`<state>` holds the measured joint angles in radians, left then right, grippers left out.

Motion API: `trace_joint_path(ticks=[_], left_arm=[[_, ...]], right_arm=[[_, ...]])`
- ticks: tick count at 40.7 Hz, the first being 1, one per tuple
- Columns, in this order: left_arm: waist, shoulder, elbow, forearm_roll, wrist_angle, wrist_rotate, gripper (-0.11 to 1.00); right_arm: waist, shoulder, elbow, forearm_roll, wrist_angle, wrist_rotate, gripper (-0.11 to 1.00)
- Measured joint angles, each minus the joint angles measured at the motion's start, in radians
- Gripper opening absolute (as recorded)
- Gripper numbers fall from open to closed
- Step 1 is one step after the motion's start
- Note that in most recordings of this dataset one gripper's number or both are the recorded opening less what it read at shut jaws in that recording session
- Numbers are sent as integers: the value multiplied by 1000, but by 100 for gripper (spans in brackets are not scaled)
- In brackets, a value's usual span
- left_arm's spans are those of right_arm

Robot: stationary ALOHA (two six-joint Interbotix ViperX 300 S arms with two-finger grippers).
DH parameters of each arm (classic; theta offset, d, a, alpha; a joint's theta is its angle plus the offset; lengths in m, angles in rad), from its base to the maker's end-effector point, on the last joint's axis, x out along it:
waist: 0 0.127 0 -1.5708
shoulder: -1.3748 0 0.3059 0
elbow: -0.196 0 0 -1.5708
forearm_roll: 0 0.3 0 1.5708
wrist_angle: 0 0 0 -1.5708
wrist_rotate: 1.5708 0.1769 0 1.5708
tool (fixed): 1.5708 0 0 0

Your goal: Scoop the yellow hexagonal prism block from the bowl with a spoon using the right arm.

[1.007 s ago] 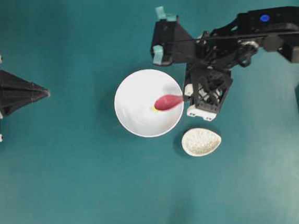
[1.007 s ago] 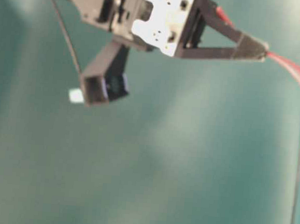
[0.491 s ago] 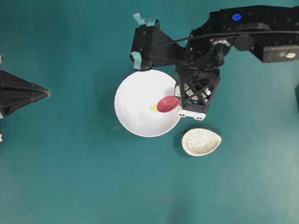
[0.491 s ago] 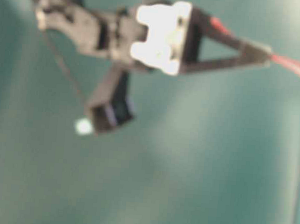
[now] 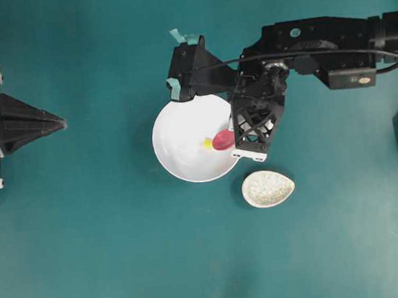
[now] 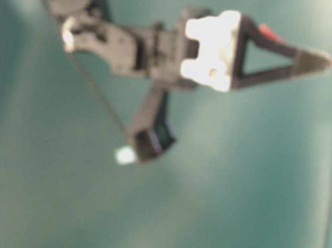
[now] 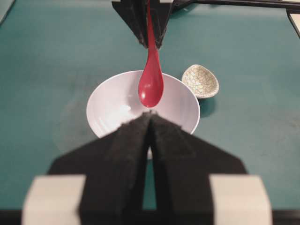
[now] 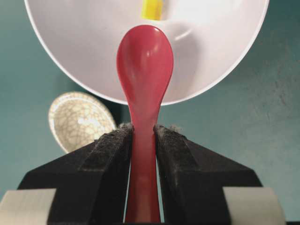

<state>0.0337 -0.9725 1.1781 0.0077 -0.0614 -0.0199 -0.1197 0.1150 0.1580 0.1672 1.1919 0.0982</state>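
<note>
The white bowl (image 5: pixel 177 133) sits mid-table with the tiny yellow hexagonal prism block (image 5: pixel 206 143) on its floor. My right gripper (image 5: pixel 235 132) is shut on the handle of the pink-red spoon (image 5: pixel 222 139), which slants down over the bowl's right side. The scoop's tip hangs just right of the block. In the right wrist view the spoon (image 8: pixel 145 61) points at the block (image 8: pixel 152 8) inside the bowl (image 8: pixel 84 47), pinched between the pads (image 8: pixel 115 140). At the far left my left gripper (image 5: pixel 61 123) is shut and holds nothing.
A small speckled cream dish (image 5: pixel 268 188) lies just below and right of the bowl, under the right wrist. The right arm (image 5: pixel 315 38) reaches in from the upper right. In the left wrist view the dish (image 7: pixel 200 80) stands behind the bowl (image 7: pixel 117 105).
The right arm has swung left over the bowl's right rim and tipped the spoon steeper. The scoop is still over the bowl, and the yellow block still shows beside its tip.
</note>
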Motion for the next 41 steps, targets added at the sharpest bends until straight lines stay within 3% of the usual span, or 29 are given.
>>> trace_joint_path(ticks=[41], left_arm=[[-2, 0, 0, 0, 0, 0, 0]], right_arm=[[0, 44, 0, 0, -18, -5, 23]])
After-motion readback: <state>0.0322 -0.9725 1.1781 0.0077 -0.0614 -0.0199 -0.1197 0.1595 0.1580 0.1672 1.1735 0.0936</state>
